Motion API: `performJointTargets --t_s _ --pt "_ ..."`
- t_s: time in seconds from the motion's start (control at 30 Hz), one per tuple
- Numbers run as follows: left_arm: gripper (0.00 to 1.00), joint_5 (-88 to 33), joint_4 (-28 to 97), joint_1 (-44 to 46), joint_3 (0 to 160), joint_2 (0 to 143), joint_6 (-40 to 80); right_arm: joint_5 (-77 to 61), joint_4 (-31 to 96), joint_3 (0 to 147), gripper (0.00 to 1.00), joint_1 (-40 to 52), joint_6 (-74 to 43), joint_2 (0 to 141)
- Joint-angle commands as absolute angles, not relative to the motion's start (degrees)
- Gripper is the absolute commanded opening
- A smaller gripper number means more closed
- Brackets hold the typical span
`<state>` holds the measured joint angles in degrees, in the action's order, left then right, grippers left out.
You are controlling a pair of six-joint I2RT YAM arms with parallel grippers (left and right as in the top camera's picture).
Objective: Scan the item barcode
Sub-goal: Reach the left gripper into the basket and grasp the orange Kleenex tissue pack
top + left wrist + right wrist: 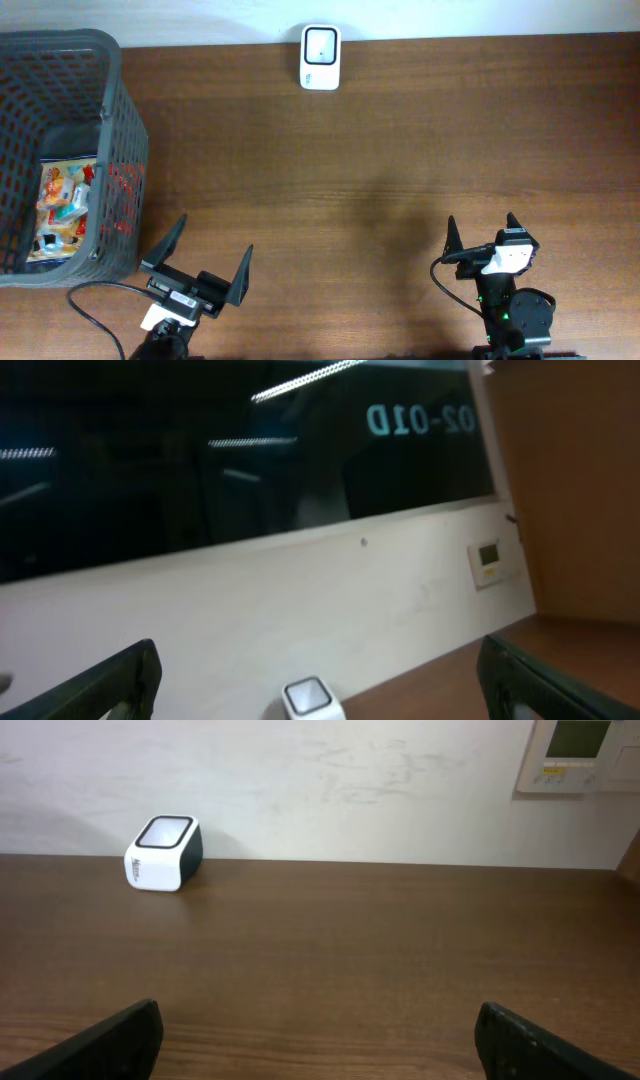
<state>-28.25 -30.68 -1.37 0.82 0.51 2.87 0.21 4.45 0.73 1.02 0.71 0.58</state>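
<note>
Item lies in basket, left of scanner.

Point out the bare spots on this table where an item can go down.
The table lies bare between the barcode scanner, the left gripper and the right gripper. Crowded only at the basket, far left, holding packets.

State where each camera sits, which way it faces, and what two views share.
Overhead: above the table, looking straight down at scanner and basket; both arms' open jaws at bottom edge.
Left wrist: low, tilted up at wall and dark window; own jaw tips in bottom corners.
Right wrist: low, level across the table toward the wall; own jaw tips in bottom corners.
Shared: all three show the scanner; both wrist views show the wall panel.
</note>
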Motion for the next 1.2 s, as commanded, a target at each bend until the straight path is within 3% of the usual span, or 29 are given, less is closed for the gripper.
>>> performJointTargets --t_s 0.0,0.07,0.2,0.3,0.4,0.53,0.6,0.7,0.77,0.9,0.97,1.17 --pt "0.99 -26.4 -31.2 -1.5 6.4 1.3 3.1 0.7 4.7 0.3 0.99 1.2 1.1 0.2" --pt "0.99 -25.6 -29.8 -1.5 13.2 4.6 -3.7 0.7 4.7 0.3 0.99 1.2 1.1 0.2" --pt "0.99 -10.3 -3.1 -1.6 39.5 24.6 -10.1 0.7 4.7 0.3 0.99 1.2 1.1 0.2" --pt "0.99 -20.4 6.2 -1.6 55.3 42.2 -10.9 0.7 4.7 0.3 0.99 1.2 1.1 0.2" --pt "0.99 -5.3 9.6 -1.7 64.2 53.6 -9.5 0.7 4.7 0.3 0.99 1.2 1.1 0.2" --pt "0.99 -1.2 47.7 -9.8 101.8 78.0 -8.3 0.7 4.7 0.3 0.99 1.2 1.1 0.2" --pt "0.99 -1.2 60.2 -17.4 117.4 88.8 -4.4 0.7 4.7 0.3 0.99 1.2 1.1 0.2" --pt "0.99 -2.6 64.2 -27.9 120.3 94.1 15.0 0.7 4.7 0.3 0.99 1.2 1.1 0.2" --pt "0.99 -6.0 71.0 -33.7 120.0 96.8 16.4 0.7 4.7 0.3 0.99 1.2 1.1 0.2" --pt "1.0 -1.5 76.8 -35.4 118.0 102.7 17.0 0.7 4.7 0.3 0.99 1.2 1.1 0.2" --pt "0.75 5.2 79.0 -35.4 117.8 107.1 22.8 0.7 4.7 0.3 0.99 1.2 1.1 0.2" --pt "0.71 6.5 76.8 -35.4 117.8 117.9 23.3 0.7 4.7 0.3 0.99 1.2 1.1 0.2"
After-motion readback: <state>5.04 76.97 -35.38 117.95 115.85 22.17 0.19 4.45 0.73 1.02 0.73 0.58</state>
